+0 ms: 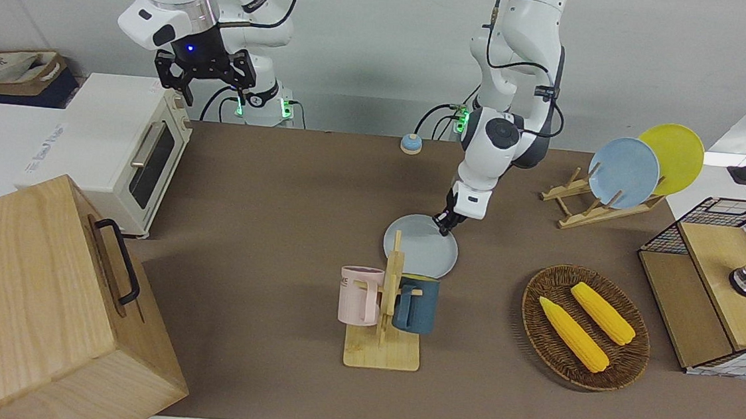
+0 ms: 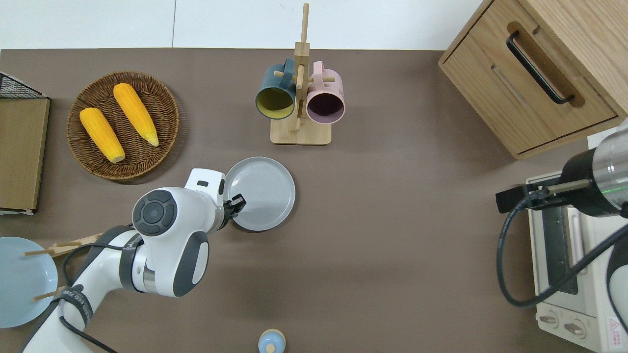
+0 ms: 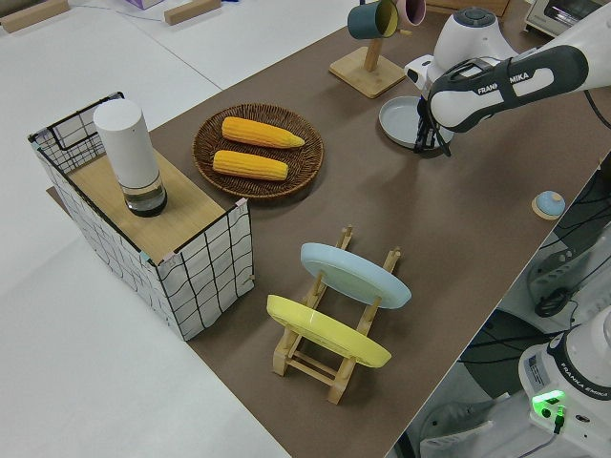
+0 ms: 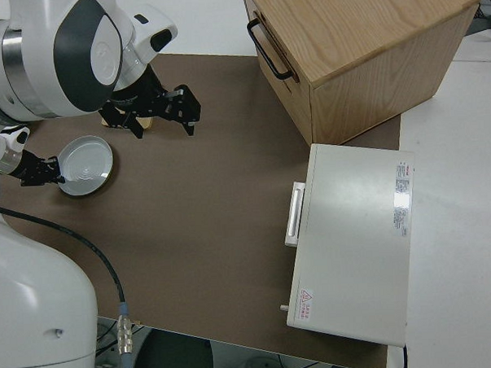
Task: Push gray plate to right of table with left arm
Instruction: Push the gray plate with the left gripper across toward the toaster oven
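Gray plate (image 2: 265,192) flat on the table (image 2: 392,235), empty, its rim touching the left gripper (image 2: 235,205) whose fingers are nearly closed on it, mug rack (image 2: 300,98) near the plate, wicker basket (image 2: 93,157) holding two corn cobs (image 2: 117,120), right arm parked.

The brown matte table (image 2: 392,220) with white edges carries a pale gray round plate (image 2: 265,191) near its middle, just nearer the robots than a wooden mug stand (image 2: 300,131). A woven wicker basket (image 2: 162,117) lies toward the left arm's end, a small blue-topped bell (image 2: 271,340) at the robots' edge.
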You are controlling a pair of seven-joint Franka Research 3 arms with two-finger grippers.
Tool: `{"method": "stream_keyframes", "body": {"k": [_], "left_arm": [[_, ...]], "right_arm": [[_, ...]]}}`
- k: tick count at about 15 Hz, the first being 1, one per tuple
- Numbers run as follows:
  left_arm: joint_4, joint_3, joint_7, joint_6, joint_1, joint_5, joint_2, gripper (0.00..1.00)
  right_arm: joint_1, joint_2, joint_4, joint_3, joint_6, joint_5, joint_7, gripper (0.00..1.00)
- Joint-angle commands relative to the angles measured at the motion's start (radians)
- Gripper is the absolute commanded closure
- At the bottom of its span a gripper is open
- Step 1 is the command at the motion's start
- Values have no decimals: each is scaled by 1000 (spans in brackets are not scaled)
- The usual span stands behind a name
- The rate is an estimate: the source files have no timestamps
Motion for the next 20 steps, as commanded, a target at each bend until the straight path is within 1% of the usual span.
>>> {"method": "stream_keyframes", "body": {"k": [1, 3, 6, 8, 10, 12, 16, 20], "left_arm": [[50, 8, -94, 9, -95, -9, 78, 1000], [84, 8, -149, 9, -137, -6, 107, 1000], [162, 8, -228, 9, -186, 2, 179, 1000], [207, 8, -258, 9, -221, 2, 215, 1000], [230, 10, -300, 9, -258, 3, 235, 1000], [256, 10, -314, 9, -285, 2, 248, 1000], [336, 10, -383, 8, -341, 3, 304, 1000], [368, 13, -416, 8, -390, 3, 336, 1000]], "right_arm": [[-20, -3, 8, 15, -14, 10, 2, 17], [-20, -3, 8, 13, -14, 10, 1, 17], [-20, -3, 8, 13, -14, 10, 2, 17], [-20, -3, 8, 13, -14, 10, 2, 17], [-20, -3, 8, 13, -14, 10, 2, 17], [-20, -3, 8, 13, -14, 10, 1, 17], [-20, -3, 8, 15, -14, 10, 1, 17], [-20, -3, 8, 15, -14, 10, 1, 17]]}}
